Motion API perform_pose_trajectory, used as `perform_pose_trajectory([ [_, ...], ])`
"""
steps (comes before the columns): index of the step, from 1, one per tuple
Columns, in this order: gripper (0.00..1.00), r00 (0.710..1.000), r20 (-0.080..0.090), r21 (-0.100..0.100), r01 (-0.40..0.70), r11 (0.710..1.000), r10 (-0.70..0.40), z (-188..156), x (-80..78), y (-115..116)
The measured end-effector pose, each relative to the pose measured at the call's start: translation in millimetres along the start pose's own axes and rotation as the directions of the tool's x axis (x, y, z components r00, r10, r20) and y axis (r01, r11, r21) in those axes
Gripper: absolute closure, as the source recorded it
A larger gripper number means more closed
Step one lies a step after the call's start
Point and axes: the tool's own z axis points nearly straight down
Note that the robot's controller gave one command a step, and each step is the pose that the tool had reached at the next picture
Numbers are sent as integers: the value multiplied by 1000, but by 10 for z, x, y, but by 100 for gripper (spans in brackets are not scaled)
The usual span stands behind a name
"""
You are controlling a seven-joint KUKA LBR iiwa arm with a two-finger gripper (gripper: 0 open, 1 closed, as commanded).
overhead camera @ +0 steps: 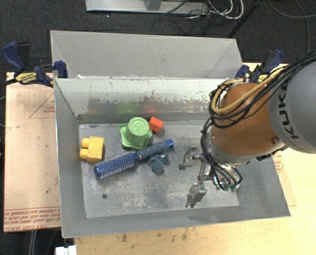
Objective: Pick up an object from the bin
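1. The arm (pixel 243 126), with its orange cover and looped cables, reaches into the grey metal bin (pixel 136 195) from the right side of the camera view.
2. The claw (pixel 193 176) hangs low over the bin's right half, above bare floor.
3. Its two fingers (pixel 196 194) are spread wide, one nearer the back wall and one nearer the front. Nothing sits between them.
4. The things closest to it lie just to its left: a small grey-blue piece (pixel 157 166) and the handle end of a blue hairbrush (pixel 132 160), which touch each other.
5. The hairbrush lies slantwise, with its bristle head pointing to the front left.
6. Behind the brush, a green round cup-like toy (pixel 136 132) stands near the back wall, with a small orange block (pixel 156 124) just beside it on the right.
7. A yellow block (pixel 91 148) sits well to the left, apart from the claw.
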Motion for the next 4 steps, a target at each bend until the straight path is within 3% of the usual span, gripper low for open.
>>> perform_pose_trajectory([
  [1,0,998,11,-4,59,998,-59,360,-527,1252],
  [2,0,973,11,-1,229,973,-229,810,-1010,2214],
  [3,100,974,10,2,225,974,-225,800,-1015,2182],
  [4,100,980,17,0,199,980,-199,-449,-994,2152],
])
